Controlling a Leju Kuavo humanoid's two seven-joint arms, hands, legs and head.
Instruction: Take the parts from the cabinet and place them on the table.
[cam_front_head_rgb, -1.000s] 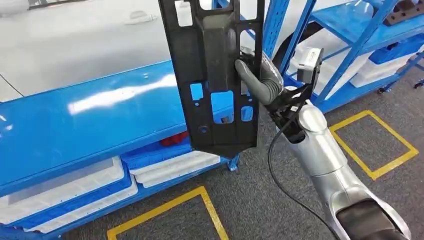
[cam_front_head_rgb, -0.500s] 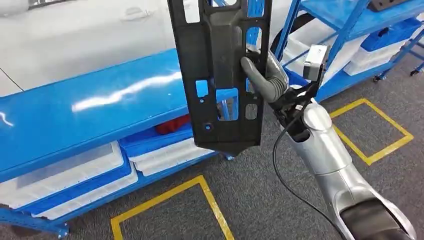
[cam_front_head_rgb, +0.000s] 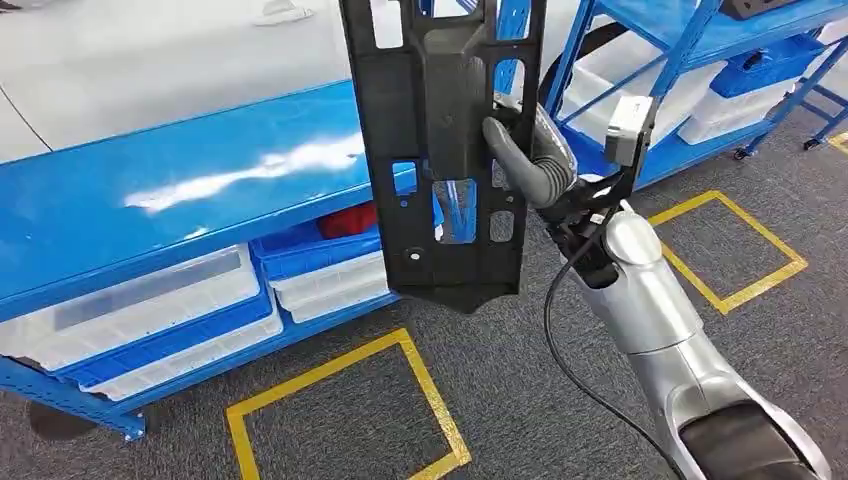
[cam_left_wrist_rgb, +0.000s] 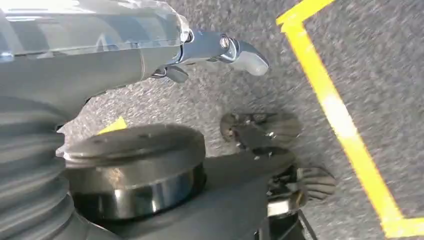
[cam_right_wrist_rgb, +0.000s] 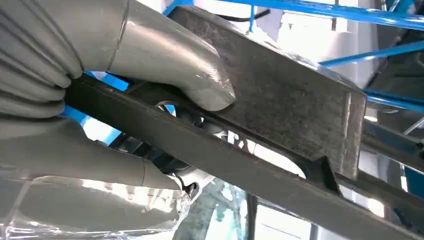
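The right hand (cam_front_head_rgb: 525, 150) is gripping the black panel (cam_front_head_rgb: 445, 150) upright, long axis vertical, hanging just beside the blue table (cam_front_head_rgb: 180, 200), nearer than the left hand (cam_left_wrist_rgb: 220, 47), which is open and holds nothing

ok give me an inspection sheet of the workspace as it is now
surface: blue table top, glossy, bare where seen
job's things: black part with cut-outs, held upright off the table
clutter: white and blue bins on the shelf under the table
hands: right hand grips the part; left hand holds nothing, above the floor
cables: black cable along the right arm
surroundings: blue rack, yellow floor lines, grey carpet
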